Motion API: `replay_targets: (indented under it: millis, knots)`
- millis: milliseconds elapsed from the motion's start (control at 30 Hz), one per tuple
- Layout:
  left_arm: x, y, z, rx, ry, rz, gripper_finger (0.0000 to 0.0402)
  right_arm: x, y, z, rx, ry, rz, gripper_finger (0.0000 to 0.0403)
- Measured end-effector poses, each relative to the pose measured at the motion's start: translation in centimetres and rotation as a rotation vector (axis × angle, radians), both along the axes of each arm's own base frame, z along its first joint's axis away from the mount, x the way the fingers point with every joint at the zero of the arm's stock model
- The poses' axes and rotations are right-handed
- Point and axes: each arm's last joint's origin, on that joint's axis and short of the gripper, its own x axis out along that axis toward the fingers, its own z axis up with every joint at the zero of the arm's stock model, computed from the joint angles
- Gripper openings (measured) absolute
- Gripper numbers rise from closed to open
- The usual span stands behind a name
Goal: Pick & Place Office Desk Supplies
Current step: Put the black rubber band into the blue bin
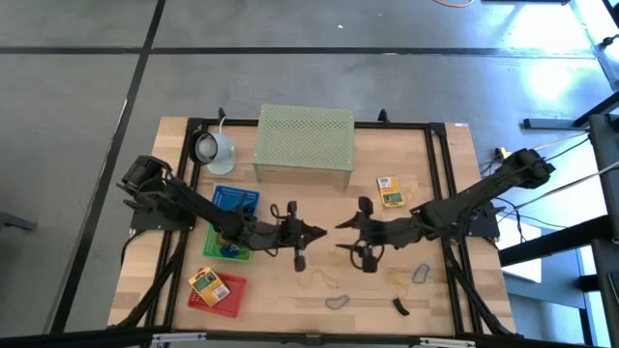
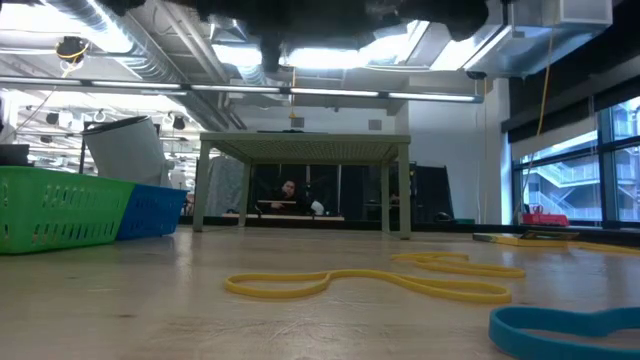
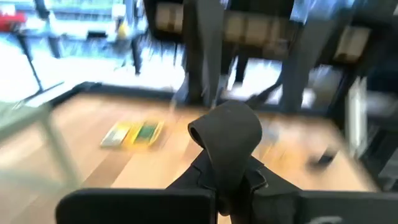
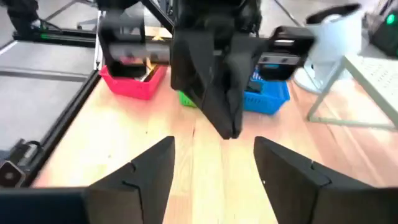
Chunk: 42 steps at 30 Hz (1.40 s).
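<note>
Two small yellow printed boxes are seen — one yellow box [image 1: 390, 190] lying flat on the bare wood toward the table's right, behind the loops; the other yellow box [image 1: 207, 283] resting tilted in the red tray [image 1: 232, 299] at front left.

Thin loops are scattered flat on the front right of the table: a yellow loop [image 2: 370, 282], long and twisted; a blue-grey loop [image 1: 422, 274]; a blue loop [image 2: 565, 329] nearest the low camera. A small black clip [image 1: 399, 307] lies near the front edge.
</note>
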Motion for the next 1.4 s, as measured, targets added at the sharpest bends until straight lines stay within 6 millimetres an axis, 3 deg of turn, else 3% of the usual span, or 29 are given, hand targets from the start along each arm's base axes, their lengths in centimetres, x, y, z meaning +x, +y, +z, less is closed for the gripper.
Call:
replay_targets:
  millis: [167, 333, 500, 633, 933, 1167, 1400]
  knots:
    - [-2.5, 1.2, 0.7, -0.007, 0.223, 0.081, 0.0005, -1.2, -0.1, 0.7, 0.039, 0.019, -0.007, 0.0229]
    - [-7.0, 2.9, 2.0, -0.137, 0.458, 0.179, 0.0005, -1.3, 0.1, 0.7, 0.035, 0.026, 0.000, 0.0229]
    - [-11.7, 4.9, 2.6, -0.272, 0.634, 0.411, 0.0006, -1.3, 0.1, 0.7, 0.037, 0.025, -0.001, 0.0229]
    - [-14.1, 5.9, 2.0, -0.337, 0.728, 0.594, 0.0006, -1.3, 0.1, 0.7, 0.040, 0.021, -0.005, 0.0229]
    - [-15.9, 7.1, -1.5, -0.456, 0.815, 0.764, 0.0006, -1.3, 0.1, 0.7, 0.039, 0.022, -0.005, 0.0229]
    - [-16.1, 7.7, -2.3, -0.466, 0.820, 0.798, 0.0008, -1.4, 0.1, 0.5, 0.017, 0.039, 0.001, 0.0229]
    - [-16.2, 7.8, -3.9, -0.493, 0.790, 0.800, 0.0017, -2.3, -0.2, -1.1, 0.115, 0.248, -0.006, 0.0229]
